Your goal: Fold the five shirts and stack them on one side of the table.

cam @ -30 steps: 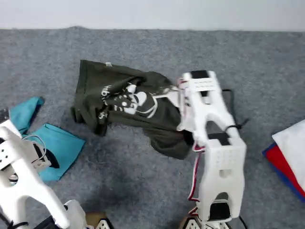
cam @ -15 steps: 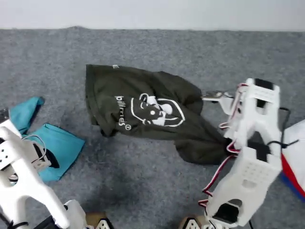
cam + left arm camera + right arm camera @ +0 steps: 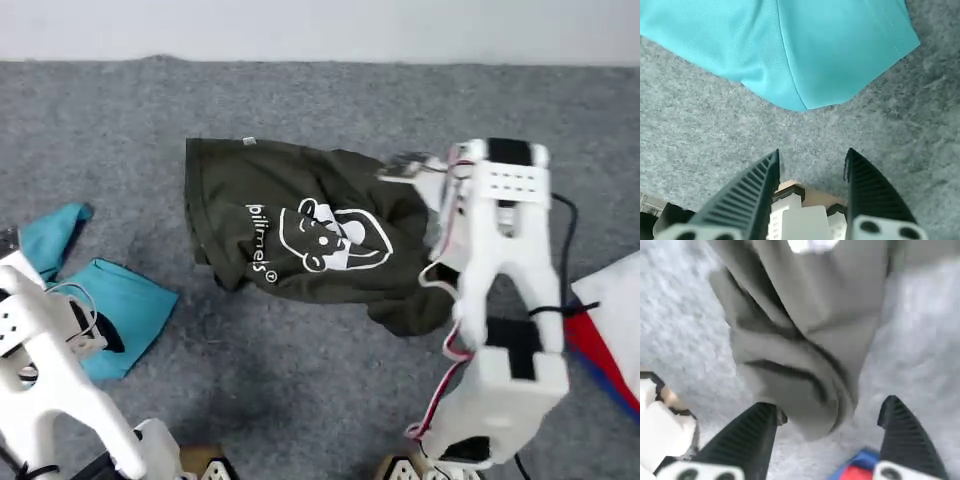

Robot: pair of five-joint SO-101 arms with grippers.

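Note:
A dark olive shirt [image 3: 310, 230] with a white print lies crumpled in the middle of the grey carpet, print side up. My right gripper [image 3: 408, 170] is at the shirt's far right edge. In the right wrist view its fingers [image 3: 747, 435] stand wide apart, open, with a bunched fold of the olive shirt [image 3: 800, 340] hanging between them. A teal shirt [image 3: 115, 305] lies at the left. My left gripper [image 3: 812, 165] hovers open just beside the teal shirt [image 3: 815, 45], holding nothing.
A stack of folded shirts [image 3: 612, 310], white over red over blue, sits at the right edge, and a corner of that stack [image 3: 860, 467] shows under the right gripper. A pale wall [image 3: 320, 30] borders the far side. Bare carpet [image 3: 300, 390] lies in front of the olive shirt.
The right arm pulled the olive shirt's right side outward, spreading it flatter, then swung back toward the shirt's far right edge. The left arm has stayed still.

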